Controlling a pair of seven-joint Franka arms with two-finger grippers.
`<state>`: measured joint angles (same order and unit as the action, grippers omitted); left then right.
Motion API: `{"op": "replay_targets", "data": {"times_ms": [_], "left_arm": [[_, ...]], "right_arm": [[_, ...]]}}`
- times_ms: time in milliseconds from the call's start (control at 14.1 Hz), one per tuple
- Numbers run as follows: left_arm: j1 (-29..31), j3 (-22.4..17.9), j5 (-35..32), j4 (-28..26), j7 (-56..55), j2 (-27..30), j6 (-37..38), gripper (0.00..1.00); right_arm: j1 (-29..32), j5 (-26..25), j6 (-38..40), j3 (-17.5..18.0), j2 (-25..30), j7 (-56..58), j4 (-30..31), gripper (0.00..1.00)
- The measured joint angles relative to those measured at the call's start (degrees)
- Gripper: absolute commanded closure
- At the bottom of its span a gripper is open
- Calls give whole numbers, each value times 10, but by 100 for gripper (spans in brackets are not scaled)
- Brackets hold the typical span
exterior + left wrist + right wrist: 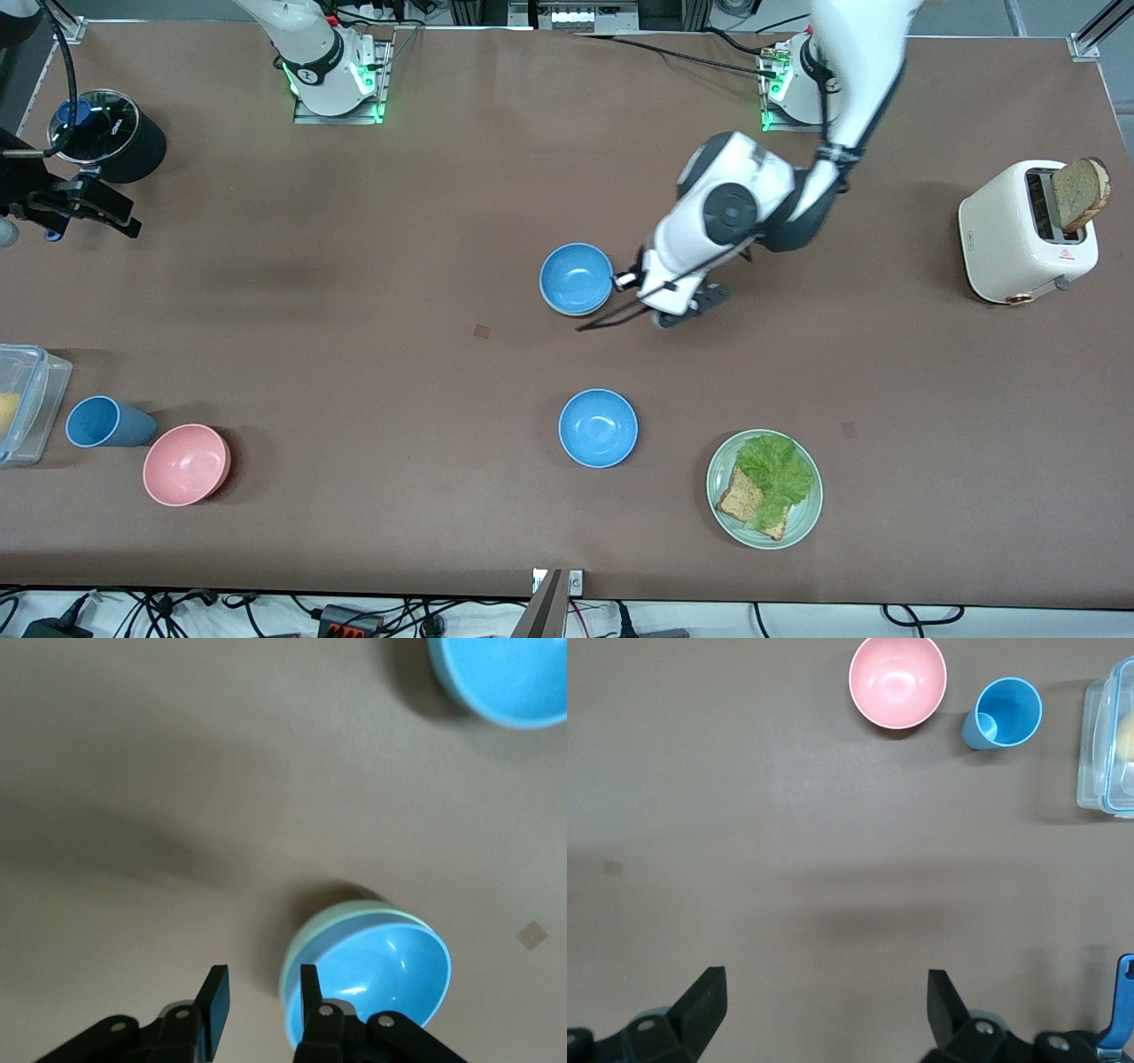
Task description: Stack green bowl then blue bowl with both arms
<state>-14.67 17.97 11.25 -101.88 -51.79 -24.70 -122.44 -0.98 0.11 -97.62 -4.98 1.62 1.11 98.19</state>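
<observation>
- Left gripper (pixel 259 1005), fingers parted and empty, sits just beside the blue bowl (pixel 376 979) nested in the green bowl (pixel 306 943).
- Right gripper (pixel 824 1010) waits, spread wide above bare table (pixel 788 859).

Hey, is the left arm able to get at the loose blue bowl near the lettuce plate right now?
Probably yes. The left gripper is open beside the stacked bowls, holding nothing, and the loose blue bowl sits alone with bare table between them.

Right gripper (pixel 824 1005) fingers spread over bare table (pixel 788 859).
</observation>
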Motion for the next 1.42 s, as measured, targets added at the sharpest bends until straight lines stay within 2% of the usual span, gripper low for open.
{"op": "replay_targets", "data": {"times_ms": [213, 355, 497, 640, 711, 782, 995, 1421], "left_arm": [[48, -20, 3, 46, 108, 15, 85, 60], [83, -41, 3, 58, 222, 21, 114, 56], [104, -86, 0, 60, 347, 28, 132, 56], [122, -130, -13, 63, 445, 33, 142, 50], [129, -145, -35, 72, 472, 34, 142, 39], [133, -154, -63, 82, 485, 36, 144, 0], [146, -159, -101, 120, 488, 43, 187, 0], [181, -165, -106, 216, 493, 53, 289, 0]], "right_arm": [[0, 0, 0, 0, 0, 0, 0, 0], [0, 0, 0, 0, 0, 0, 1, 0], [0, 0, 0, 0, 0, 0, 1, 0], [0, 0, 0, 0, 0, 0, 1, 0], [0, 0, 0, 0, 0, 0, 1, 0], [0, 0, 0, 0, 0, 0, 1, 0], [0, 0, 0, 0, 0, 0, 1, 0], [0, 0, 0, 0, 0, 0, 2, 0]]}}
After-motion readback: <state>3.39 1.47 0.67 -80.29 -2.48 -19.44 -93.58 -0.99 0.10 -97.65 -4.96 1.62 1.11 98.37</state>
